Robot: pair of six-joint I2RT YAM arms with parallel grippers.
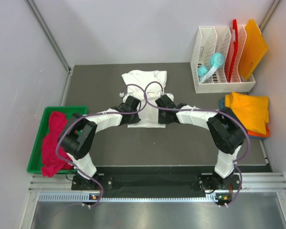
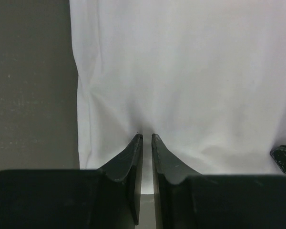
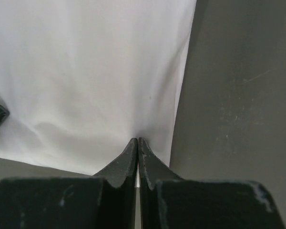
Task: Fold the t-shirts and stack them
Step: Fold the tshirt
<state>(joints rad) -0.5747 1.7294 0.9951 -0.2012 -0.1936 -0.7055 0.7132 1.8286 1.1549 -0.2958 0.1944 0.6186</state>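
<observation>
Cloth fills both wrist views: the white shirt (image 1: 144, 83) lies partly folded at the middle of the dark table (image 1: 190, 143), and both arms reach in over its near edge.

The left end effector (image 1: 129, 120) sits at the near-left corner of the shirt. In its wrist view (image 2: 147, 137) the fingers (image 2: 128, 162) stand almost together with only a thin slit between them. A sliver of white shows in that slit, and creases in the shirt (image 2: 190, 86) run toward the tips, so it is still closing on the hem.

The right end effector (image 1: 165, 118) is at the near-right corner, close beside the left one. Its fingers (image 3: 124, 164) are pressed fully together (image 3: 137, 140), with the shirt (image 3: 86, 71) puckered at the tips and nipped at its edge. Each wrist view catches the tip of the other end effector at its border.

A crimson shirt (image 1: 52, 143) lies heaped in the green tray (image 1: 38, 143) at the left, spilling over the near rim. At the right edge of the table a yellow-orange shirt (image 1: 248, 109) lies folded on top of a stack. An orange shirt (image 1: 260, 133) and a blue shirt (image 1: 222, 102) peek out beneath it. Behind the stack stands a white rack (image 1: 219, 81) holding a teal object (image 1: 210, 66), a red board (image 1: 234, 45) and an orange board (image 1: 252, 45).
</observation>
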